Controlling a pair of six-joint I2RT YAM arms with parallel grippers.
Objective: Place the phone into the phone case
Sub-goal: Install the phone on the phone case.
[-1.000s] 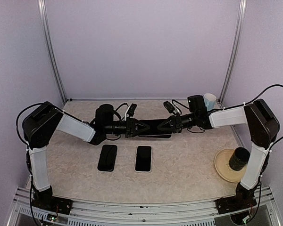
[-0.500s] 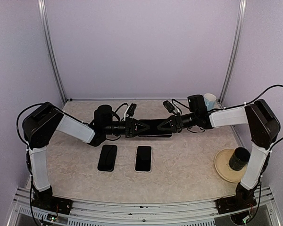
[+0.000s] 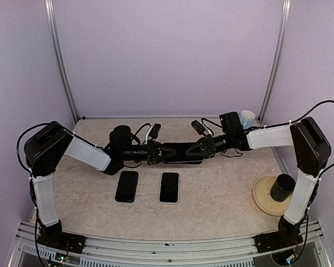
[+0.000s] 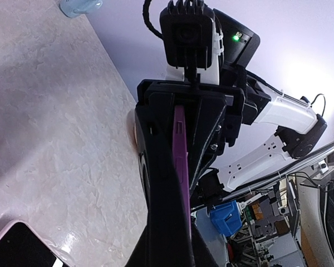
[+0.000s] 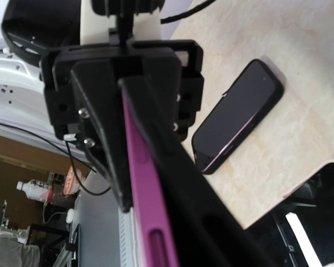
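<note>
**A:** Where's the case?

**B:** Up off the tabletop (image 3: 222, 189), held edge-on between my two grippers. The left gripper (image 3: 166, 151) has its jaws drawn in narrow on one end of the case (image 4: 180, 156), and I read that as a grip. The right gripper (image 3: 192, 150) has the other end between its fingers, jaws only slightly apart. I can't tell whether it pinches or merely flanks.

**A:** And the phone?

**B:** Two lie flat on the near side of the case, apart from it. A dark phone (image 3: 127, 186) sits toward the case's left-gripper end, and a pale-edged phone (image 3: 168, 187) is just beside it, nearer the case's middle. I can't say which one is meant; the pale rim may be a cover of its own.

**A:** How will they handle?

**B:** I judge the case light, thin and bendy. Held by its ends it may bow or twist, so I'd pinch the side walls near the corners, clear of the cutouts. The phone looks stiff, heavier and slick-faced. Lying flat it offers little to grab, so I'd take it across its long edges, never on the screen.
</note>
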